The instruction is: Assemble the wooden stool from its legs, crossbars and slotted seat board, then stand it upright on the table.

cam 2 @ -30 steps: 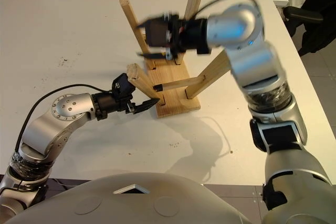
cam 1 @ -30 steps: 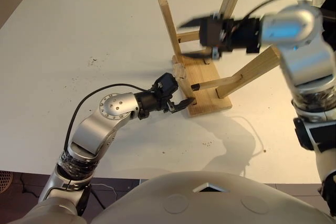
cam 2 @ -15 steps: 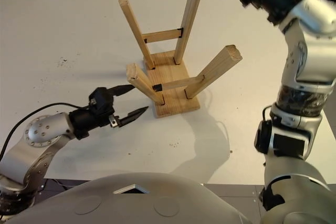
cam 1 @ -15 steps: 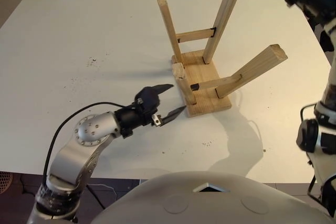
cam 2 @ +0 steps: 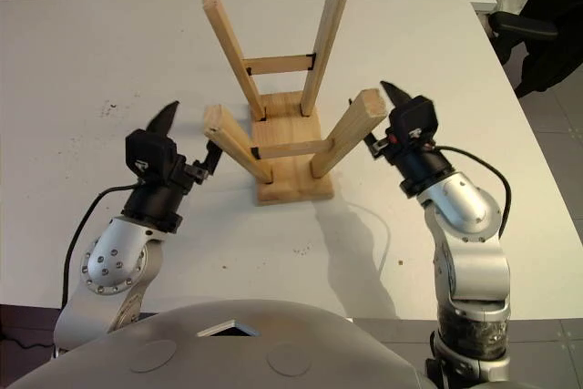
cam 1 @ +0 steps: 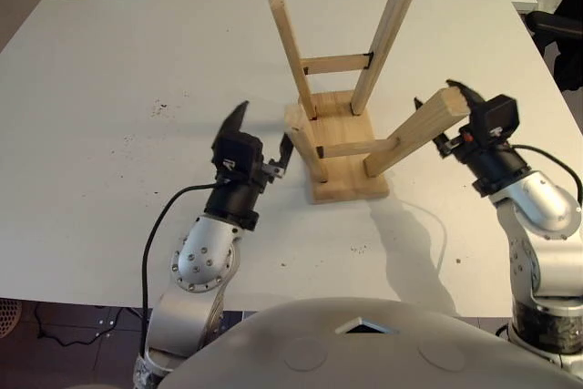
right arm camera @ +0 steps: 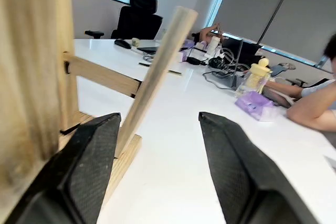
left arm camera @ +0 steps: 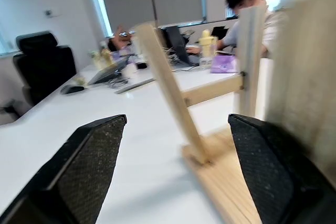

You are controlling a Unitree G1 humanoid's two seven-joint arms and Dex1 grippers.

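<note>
The stool (cam 1: 339, 66) stood upside down on the table (cam 1: 109, 88), with its seat board (cam 1: 346, 187) flat and its legs pointing up. The left gripper (cam 1: 266, 129), fingers apart, hovered just beside the near left leg (cam 1: 305, 138). The right gripper (cam 1: 444, 116), also spread, was beside the near right leg (cam 1: 410, 134).

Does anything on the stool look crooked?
Yes. The stool stands upside down on its seat board, and the two near legs splay outward, the near right leg most, while the far legs stand steeper.
</note>
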